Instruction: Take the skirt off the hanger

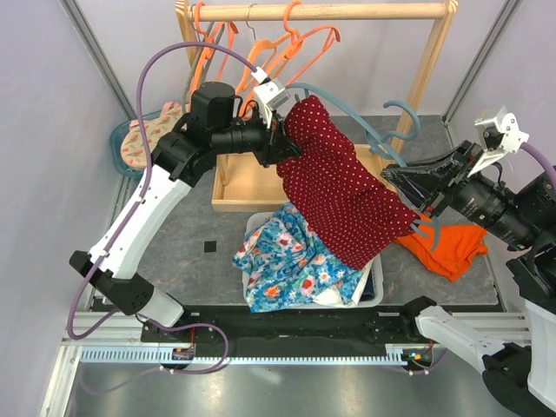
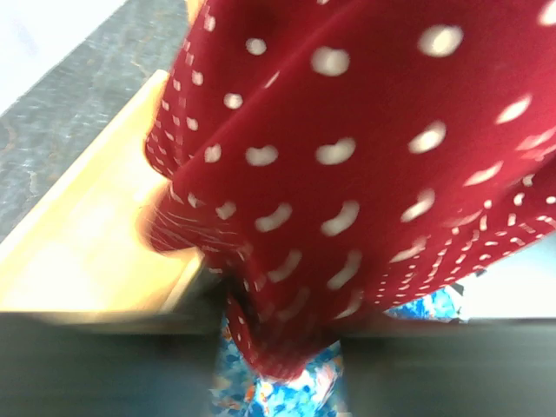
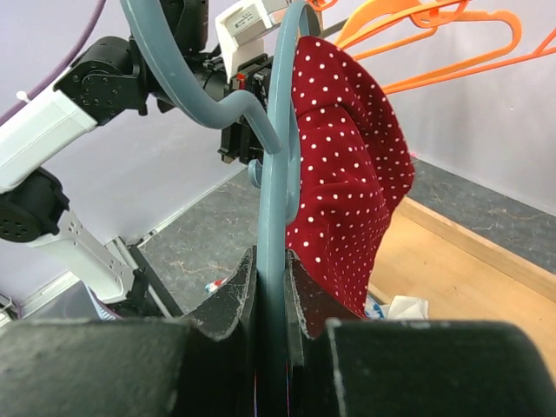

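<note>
No navy denim skirt shows. The garment on a hanger is a red skirt with white dots (image 1: 339,191), draped on a grey-blue hanger (image 1: 375,135), not an orange one. My left gripper (image 1: 282,143) is shut on the upper end of the red cloth (image 2: 347,156), which runs down between its blurred fingers (image 2: 278,347). My right gripper (image 1: 388,174) is shut on the hanger's bar (image 3: 276,174), with both pads (image 3: 271,261) pressed against it. The skirt (image 3: 347,148) hangs to the left of that bar, held above the bin.
A wooden rack (image 1: 330,10) at the back carries several orange hangers (image 1: 295,48); its wooden base (image 1: 239,187) lies below. A white bin (image 1: 373,287) holds a blue floral garment (image 1: 291,261). An orange cloth (image 1: 452,248) lies at the right. A teal basket (image 1: 122,143) stands at the left.
</note>
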Robot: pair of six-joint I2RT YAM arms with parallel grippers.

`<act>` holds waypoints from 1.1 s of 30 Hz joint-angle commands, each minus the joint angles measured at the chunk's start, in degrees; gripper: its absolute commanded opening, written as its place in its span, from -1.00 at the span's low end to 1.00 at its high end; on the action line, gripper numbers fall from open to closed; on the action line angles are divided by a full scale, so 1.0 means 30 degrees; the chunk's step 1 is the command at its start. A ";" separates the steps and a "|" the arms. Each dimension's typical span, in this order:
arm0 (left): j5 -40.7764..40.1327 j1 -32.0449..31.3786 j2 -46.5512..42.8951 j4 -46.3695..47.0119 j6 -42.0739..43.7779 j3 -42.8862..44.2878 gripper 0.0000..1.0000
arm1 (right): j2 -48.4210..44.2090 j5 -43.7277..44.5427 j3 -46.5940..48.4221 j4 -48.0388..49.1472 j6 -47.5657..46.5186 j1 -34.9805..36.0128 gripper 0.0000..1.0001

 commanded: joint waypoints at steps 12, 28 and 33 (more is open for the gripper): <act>0.2710 -0.0124 -0.1930 -0.1523 0.0517 0.8985 -0.97 | 0.0321 0.9865 -0.1829 -0.0039 -0.0456 0.0253 -1.00; 0.5524 0.0081 -0.2693 -0.0939 -0.1885 0.7761 -0.96 | 0.4068 1.3864 0.0244 -0.0834 0.0542 0.0224 -1.00; 0.5233 -0.0329 -0.1933 -0.0294 -0.1916 0.7639 -0.97 | 0.5740 1.3454 0.2094 -0.0394 0.0483 0.0223 -1.00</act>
